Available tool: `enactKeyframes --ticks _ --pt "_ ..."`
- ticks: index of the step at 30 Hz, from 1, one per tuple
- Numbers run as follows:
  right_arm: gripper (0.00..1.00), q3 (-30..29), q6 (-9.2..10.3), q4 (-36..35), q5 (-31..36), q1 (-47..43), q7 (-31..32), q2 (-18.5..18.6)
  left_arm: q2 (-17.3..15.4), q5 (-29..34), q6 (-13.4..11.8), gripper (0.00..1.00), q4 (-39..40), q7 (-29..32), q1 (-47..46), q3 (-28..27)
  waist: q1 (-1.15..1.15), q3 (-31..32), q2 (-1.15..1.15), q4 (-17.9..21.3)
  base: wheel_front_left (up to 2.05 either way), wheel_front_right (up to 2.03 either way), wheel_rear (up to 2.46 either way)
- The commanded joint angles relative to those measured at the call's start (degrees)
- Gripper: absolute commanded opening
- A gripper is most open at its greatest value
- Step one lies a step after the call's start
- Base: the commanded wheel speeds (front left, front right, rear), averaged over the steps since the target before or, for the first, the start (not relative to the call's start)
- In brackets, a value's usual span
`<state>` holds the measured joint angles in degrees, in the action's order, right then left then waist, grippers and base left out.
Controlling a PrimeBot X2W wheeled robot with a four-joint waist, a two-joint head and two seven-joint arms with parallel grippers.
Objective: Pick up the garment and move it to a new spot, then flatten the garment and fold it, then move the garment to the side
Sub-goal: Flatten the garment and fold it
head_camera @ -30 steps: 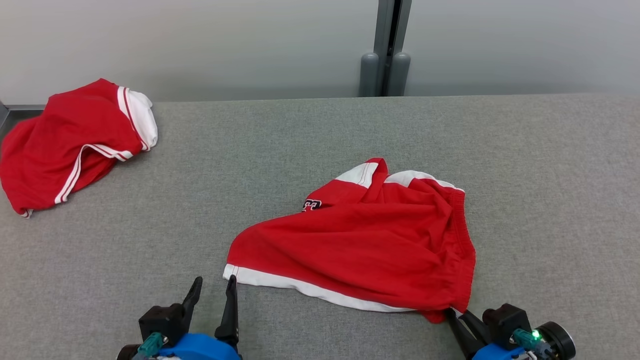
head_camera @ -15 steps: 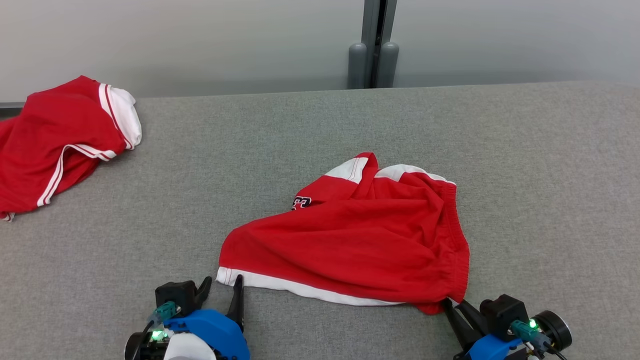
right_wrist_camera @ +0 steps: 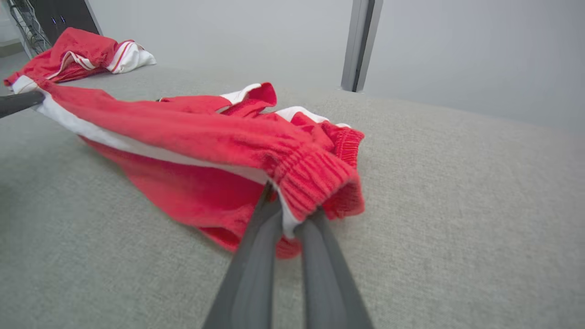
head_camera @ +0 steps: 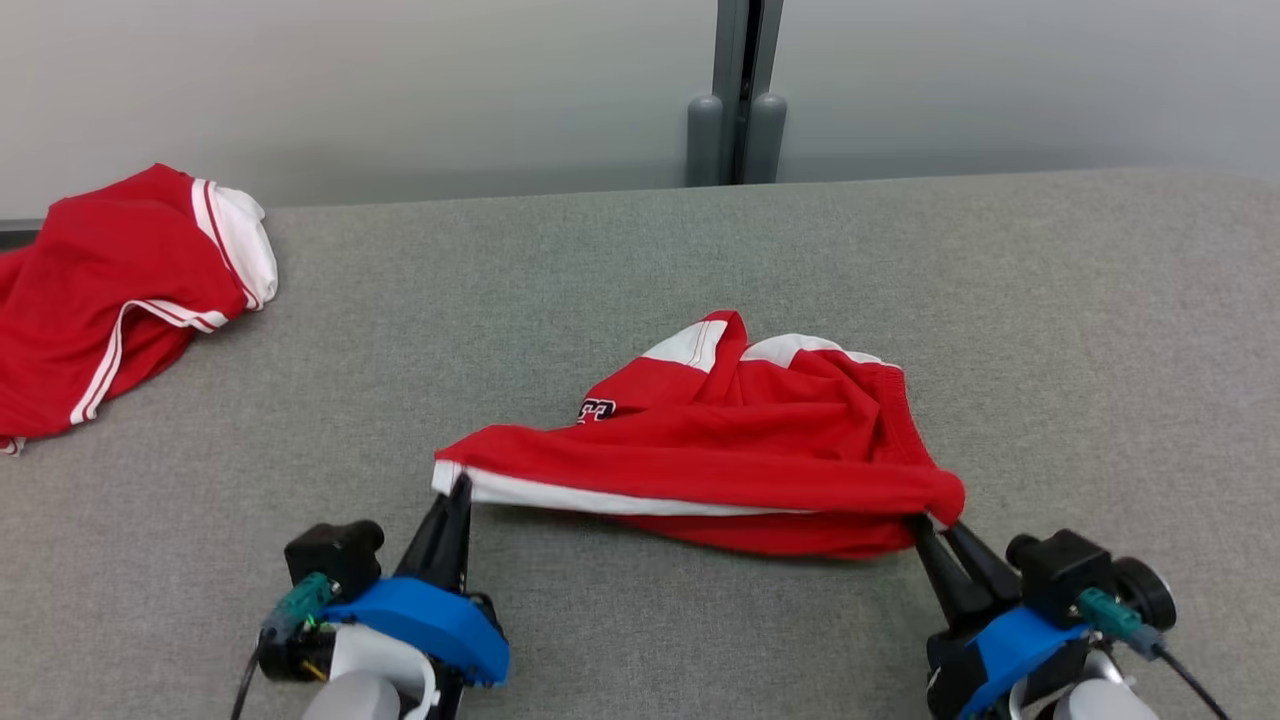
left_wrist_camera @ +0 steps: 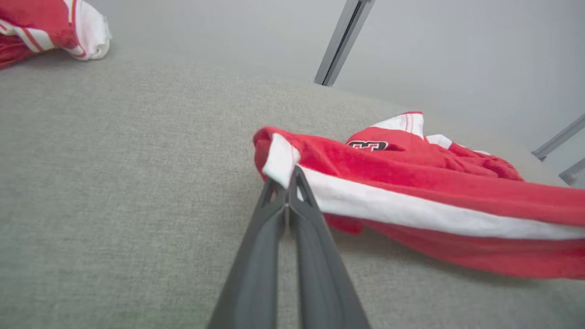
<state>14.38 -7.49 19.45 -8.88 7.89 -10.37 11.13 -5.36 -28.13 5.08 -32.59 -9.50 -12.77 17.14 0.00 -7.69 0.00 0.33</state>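
Pick-up step judged in hand — garment point(head_camera: 720, 450) clamped by left gripper point(head_camera: 460, 490) and right gripper point(head_camera: 925, 530); level joint lift was called for next.

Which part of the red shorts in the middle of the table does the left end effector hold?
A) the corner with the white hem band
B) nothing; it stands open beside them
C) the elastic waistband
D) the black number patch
A: in the left wrist view the left end effector is shut on the white-banded corner of the shorts, while the right end effector grips the other end.
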Motion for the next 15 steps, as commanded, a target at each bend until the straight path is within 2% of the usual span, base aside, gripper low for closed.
enactKeyframes --ticks 1,8,9,15 --pt "0.00 -0.5 0.00 -1.9 -1.3 1.1 -0.4 0.6 -0.7 -0.5 0.4 0.00 3.1 -0.8 -0.4 -0.6 0.00 0.7 0.00 0.1 0.00 0.00 0.00" --pt "0.00 -2.8 0.00 -14.1 -5.3 3.7 1.6 3.2 -4.2 -0.8 -0.3 0.00 19.9 1.7 -0.8 -1.8 0.00 4.0 0.00 0.4 0.00 0.00 0.00" --pt "0.00 -3.7 0.00 -18.6 -6.4 4.6 3.0 4.2 -5.8 -0.3 -0.6 0.00 26.1 3.5 -1.8 -2.2 0.00 4.9 0.00 0.5 0.00 0.00 0.00" --pt "0.00 -6.7 0.00 -31.8 -8.2 7.8 8.8 7.1 -10.1 0.9 -2.0 0.00 44.8 11.8 -6.7 -2.9 0.00 6.8 0.00 0.9 0.00 0.00 0.00"
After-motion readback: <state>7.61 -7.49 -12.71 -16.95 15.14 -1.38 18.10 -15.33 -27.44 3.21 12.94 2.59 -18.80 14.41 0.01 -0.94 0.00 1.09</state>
